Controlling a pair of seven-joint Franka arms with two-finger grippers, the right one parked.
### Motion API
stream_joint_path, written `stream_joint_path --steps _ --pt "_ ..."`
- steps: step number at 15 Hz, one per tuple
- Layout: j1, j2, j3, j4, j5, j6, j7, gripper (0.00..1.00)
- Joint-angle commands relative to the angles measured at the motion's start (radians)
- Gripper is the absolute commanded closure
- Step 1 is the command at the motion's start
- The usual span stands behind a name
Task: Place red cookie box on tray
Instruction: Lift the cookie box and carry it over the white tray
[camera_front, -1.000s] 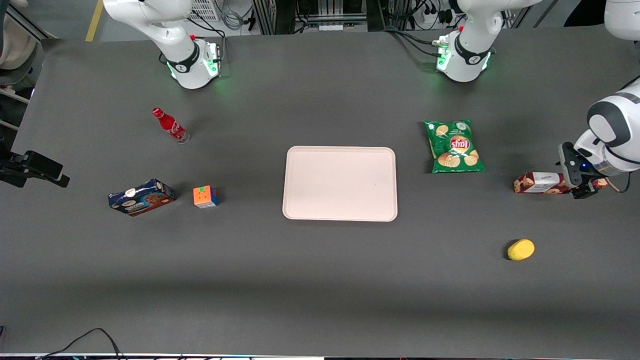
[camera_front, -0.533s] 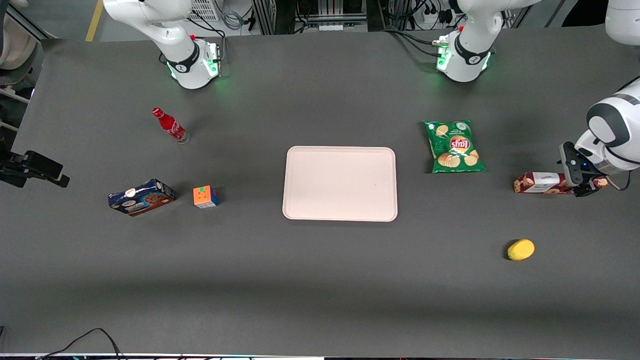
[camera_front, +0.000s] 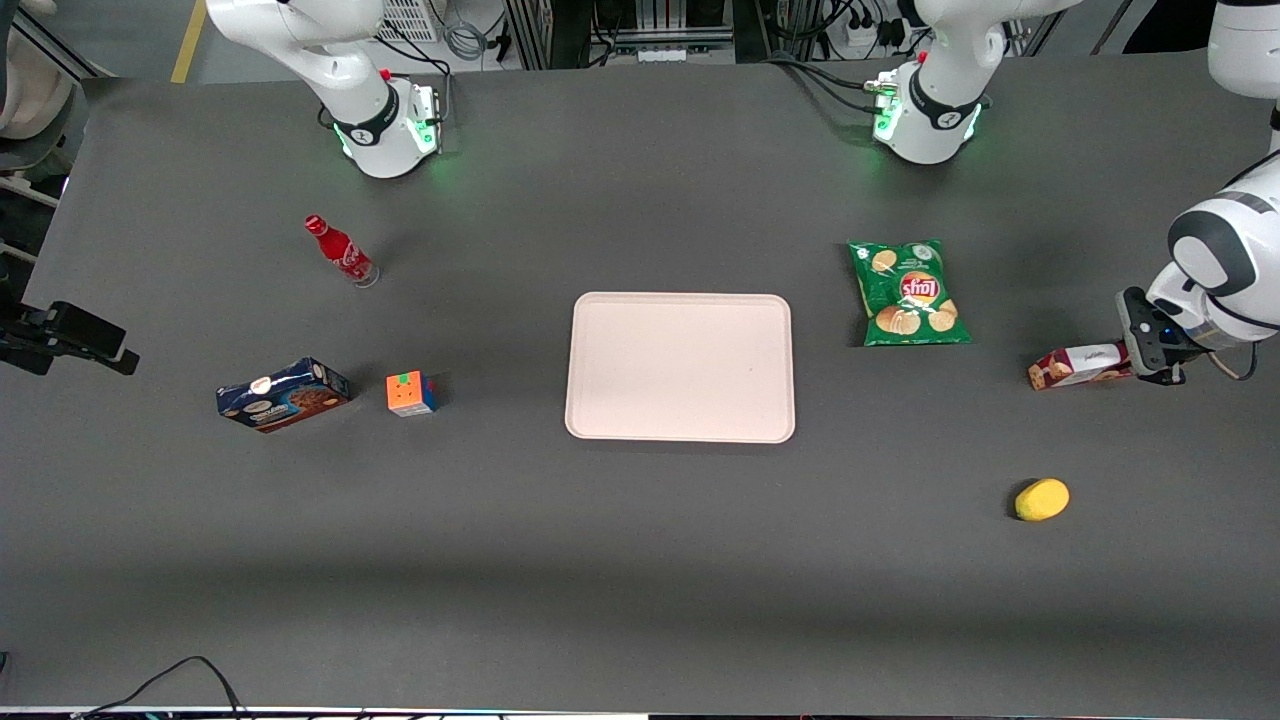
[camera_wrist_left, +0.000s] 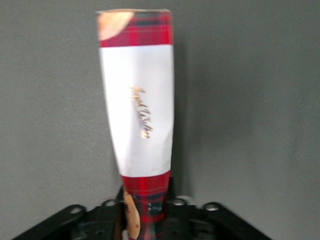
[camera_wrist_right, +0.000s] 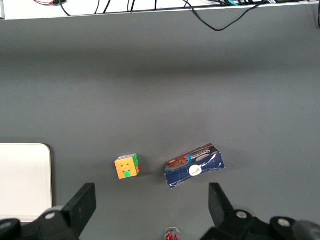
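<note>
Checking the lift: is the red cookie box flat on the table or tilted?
Tilted: the hand grips one end of the red cookie box, raising it.

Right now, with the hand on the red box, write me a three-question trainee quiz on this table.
1. True or false: the red cookie box already lies on the tray.
2. Which lies nearest the front camera? A) the green chips bag B) the lemon C) the red bottle
3. Fill in: the hand is shut on the box at the end away from its ____ label panel.

Key
1. False: the box is toward the working arm's end of the table, one end tilted up, apart from the tray.
2. B.
3. White.
</note>
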Motion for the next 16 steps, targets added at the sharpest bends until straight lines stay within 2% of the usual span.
stream_joint_path --steps 1,5,8,12,16 --pt "-0.017 -0.003 0.004 0.015 -0.021 0.009 0.019 1.0" --pt "-0.039 -0.015 -0.005 0.065 -0.022 -0.03 -0.121 1.0" --pt "-0.062 -0.038 -0.047 0.16 -0.022 -0.176 -0.337 1.0" --pt "-0.096 -0.102 -0.134 0.286 -0.022 -0.4 -0.702 1.0" --pt "-0.132 -0.167 -0.273 0.372 -0.019 -0.548 -1.187 1.0"
